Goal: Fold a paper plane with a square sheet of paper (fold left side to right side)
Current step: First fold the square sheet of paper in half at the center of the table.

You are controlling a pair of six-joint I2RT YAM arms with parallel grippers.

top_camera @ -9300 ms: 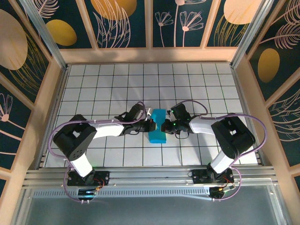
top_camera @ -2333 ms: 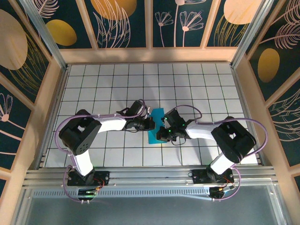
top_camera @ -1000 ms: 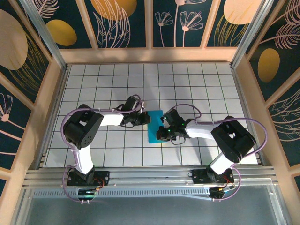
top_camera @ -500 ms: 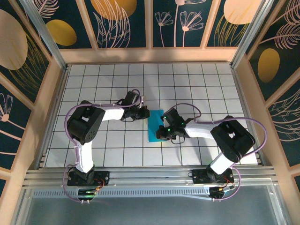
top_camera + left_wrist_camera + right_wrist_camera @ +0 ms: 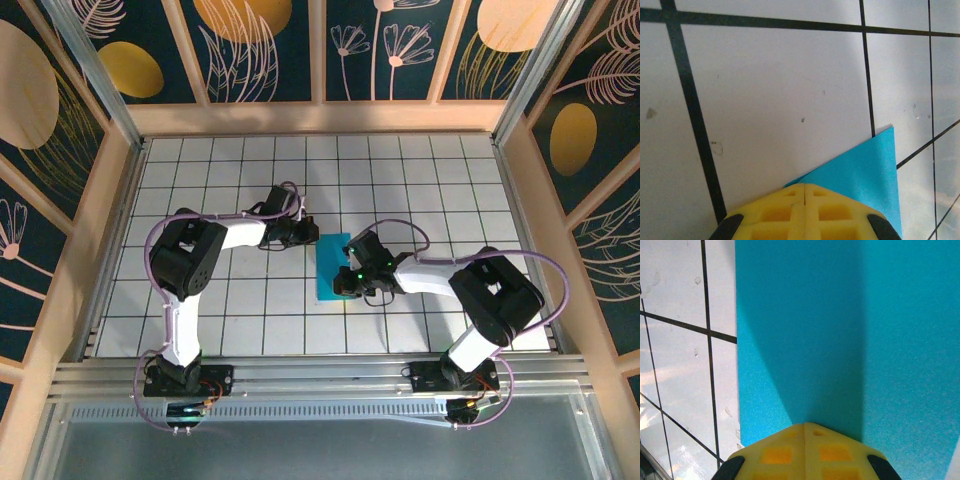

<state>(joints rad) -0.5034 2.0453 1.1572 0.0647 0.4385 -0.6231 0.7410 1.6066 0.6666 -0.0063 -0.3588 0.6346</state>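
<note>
The square sheet of paper (image 5: 328,280) is turquoise and lies flat on the tiled floor as a narrow rectangle, about one tile wide and two long. My left gripper (image 5: 312,238) is shut, its yellow tip (image 5: 805,186) resting at the sheet's far left corner (image 5: 865,170). My right gripper (image 5: 341,283) is also shut. It presses down on the paper's right half, where its yellow tip (image 5: 805,425) sits on the blue surface (image 5: 840,315). Neither gripper has paper between its fingers.
The white tiled table (image 5: 230,180) with black grid lines stretches all round the paper. Wooden frame walls (image 5: 320,118) with dark patterned panels close in the back and sides. Both arm bases (image 5: 185,380) stand at the near edge.
My left gripper has slid along the paper's left edge toward the far corner, and its elbow has swung inward. The right gripper and the paper have stayed in place.
</note>
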